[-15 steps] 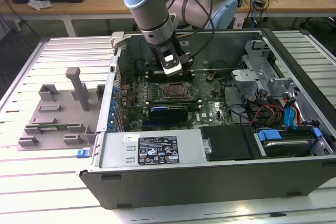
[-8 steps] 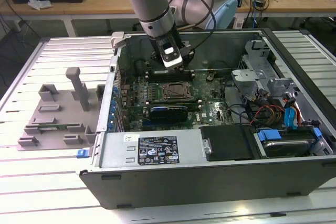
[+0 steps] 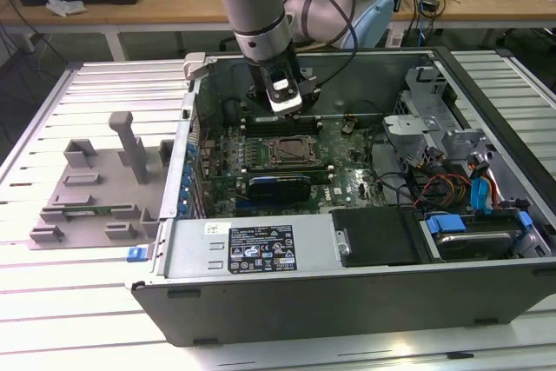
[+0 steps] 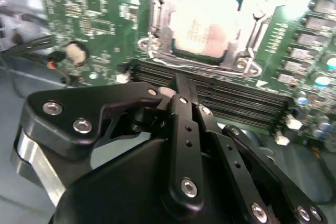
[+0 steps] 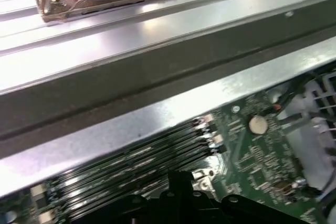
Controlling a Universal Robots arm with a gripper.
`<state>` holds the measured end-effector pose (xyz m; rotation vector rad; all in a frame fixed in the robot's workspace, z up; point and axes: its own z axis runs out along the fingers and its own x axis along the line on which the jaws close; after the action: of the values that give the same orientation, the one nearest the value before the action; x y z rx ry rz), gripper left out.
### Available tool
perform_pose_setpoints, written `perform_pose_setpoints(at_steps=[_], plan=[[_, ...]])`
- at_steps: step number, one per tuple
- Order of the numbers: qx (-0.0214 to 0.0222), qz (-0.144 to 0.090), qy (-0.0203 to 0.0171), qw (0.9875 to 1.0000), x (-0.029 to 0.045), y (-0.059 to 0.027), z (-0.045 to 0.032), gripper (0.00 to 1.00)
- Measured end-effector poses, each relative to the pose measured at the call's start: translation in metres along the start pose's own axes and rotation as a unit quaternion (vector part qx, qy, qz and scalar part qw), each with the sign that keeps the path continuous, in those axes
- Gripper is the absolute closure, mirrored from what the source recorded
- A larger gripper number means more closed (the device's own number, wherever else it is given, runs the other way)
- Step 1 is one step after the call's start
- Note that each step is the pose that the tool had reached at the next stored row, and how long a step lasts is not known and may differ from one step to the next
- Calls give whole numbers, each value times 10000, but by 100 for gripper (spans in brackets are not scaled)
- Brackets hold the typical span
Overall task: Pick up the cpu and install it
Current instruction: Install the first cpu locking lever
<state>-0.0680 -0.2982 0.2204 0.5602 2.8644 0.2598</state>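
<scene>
I am hanging my gripper [image 3: 287,109] inside the open computer case [image 3: 365,288], over the memory slots [image 4: 247,100] near the far edge of the motherboard [image 3: 347,182]. My fingers [image 4: 181,95] are closing together to a single tip — nothing is sitting between them. The cpu [image 4: 202,27] is lying flat in its socket [image 3: 287,151], just beyond the memory slots from my fingertips, its silver top catching the light. A grey tray [image 3: 95,193] is resting on the slatted table [image 3: 52,301] outside the case — beside its wall.

cpu [image 4: 206,29], shiny silver top, flat in motherboard socket [image 4: 157,24]
</scene>
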Motion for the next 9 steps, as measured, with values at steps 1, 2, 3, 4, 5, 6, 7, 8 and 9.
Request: perform_pose_setpoints(at_steps=[1,2,3,4,5,6,7,8,9], plan=[[34,11,80,10000,-15,5,4,89],[103,35,239,9997,-45,16,13,89],[136,46,318,9994,-61,21,17,89],[181,61,425,9989,-82,27,23,89],[223,76,526,9983,-99,31,29,89],[248,84,583,9980,-107,31,30,89],[250,84,584,9979,-107,30,30,89],[250,84,584,9979,-107,30,30,89],[309,73,561,9979,-117,5,27,89]])
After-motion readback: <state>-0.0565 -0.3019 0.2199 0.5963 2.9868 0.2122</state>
